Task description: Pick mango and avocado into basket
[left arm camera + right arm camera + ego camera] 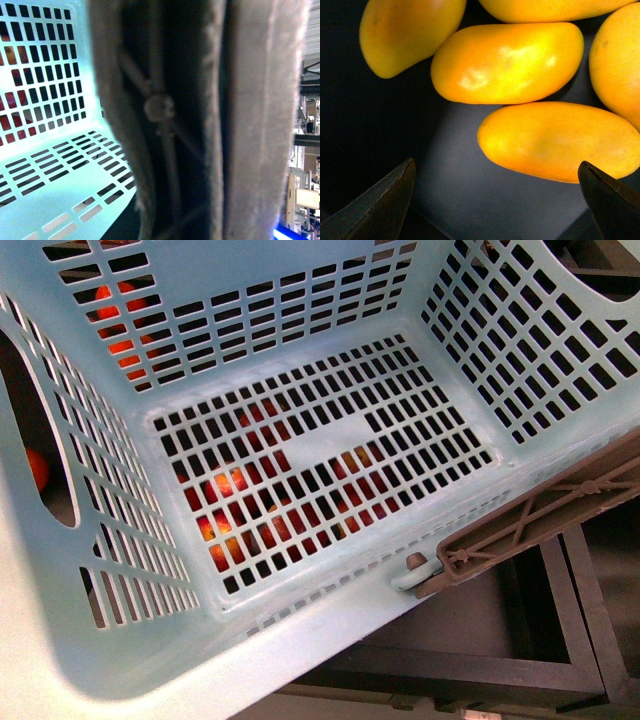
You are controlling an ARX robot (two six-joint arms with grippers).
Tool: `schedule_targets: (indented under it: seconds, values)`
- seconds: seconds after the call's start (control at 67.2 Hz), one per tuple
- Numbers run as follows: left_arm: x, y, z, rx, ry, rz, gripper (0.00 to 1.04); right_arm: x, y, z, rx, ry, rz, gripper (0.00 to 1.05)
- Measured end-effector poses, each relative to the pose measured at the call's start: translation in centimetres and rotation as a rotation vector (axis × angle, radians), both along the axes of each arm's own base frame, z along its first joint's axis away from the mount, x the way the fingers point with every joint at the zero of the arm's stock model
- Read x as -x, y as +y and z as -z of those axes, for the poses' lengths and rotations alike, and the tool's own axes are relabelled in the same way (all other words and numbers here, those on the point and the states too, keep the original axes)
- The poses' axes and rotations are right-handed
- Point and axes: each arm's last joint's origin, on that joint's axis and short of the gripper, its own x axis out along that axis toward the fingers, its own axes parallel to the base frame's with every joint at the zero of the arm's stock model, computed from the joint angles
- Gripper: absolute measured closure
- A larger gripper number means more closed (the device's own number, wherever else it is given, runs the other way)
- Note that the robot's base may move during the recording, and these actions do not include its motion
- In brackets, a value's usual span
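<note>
Closest in the right wrist view: the right gripper (496, 170), spread wide and clamped on nothing. Two dark, matte, wedge-shaped fingertips (385, 200), one poking in from each side.

Just past the tips and roughly between them, the mango (560, 140): smooth, glossy, a long oval, yellow deepening to orange. Lying flat on a dark, dull surface (450, 165), touched by neither tip. Beyond it, four more mangoes (507, 62) with the same waxy yellow-orange skin, packed close together. Five counted in all, four of them cut off by the picture's edge.

In the left wrist view, hard against the lens and blurred, a brown handle (200, 120): ribbed plastic, with thin struts crossing at a small round knob (159, 107). Of the left gripper, nothing visible, so spread or closed cannot be told. Behind the handle, the basket (45, 200): pale aqua plastic, with its wall and floor pierced by rows of rectangular slots.

Seen from the front, the same basket filling almost the whole picture. Thick, smooth rim nearest, with the brown handle folded down along the near right edge. An oval grip hole in the left wall. Inside, only the bare slotted floor, with one plain unslotted patch at its middle. Glimpsed through the floor slots, red-orange fruit (225, 485) lying underneath, too broken up to count. More orange fruit (120, 330) behind the far wall. Low on the right, beneath the basket, a dark frame (480, 660) of straight bars.
</note>
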Motion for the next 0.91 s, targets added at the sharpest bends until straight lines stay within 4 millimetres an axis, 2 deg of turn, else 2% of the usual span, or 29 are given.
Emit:
schedule_targets:
  seconds: [0.164,0.907]
  values:
    - [0.0,0.0,0.0,0.001,0.001,0.002,0.90,0.0,0.3,1.1,-0.021,0.049,0.037,0.09]
    - [0.0,0.0,0.0,0.001,0.001,0.003,0.90,-0.9,0.1,2.9,-0.053,0.107,0.124,0.09]
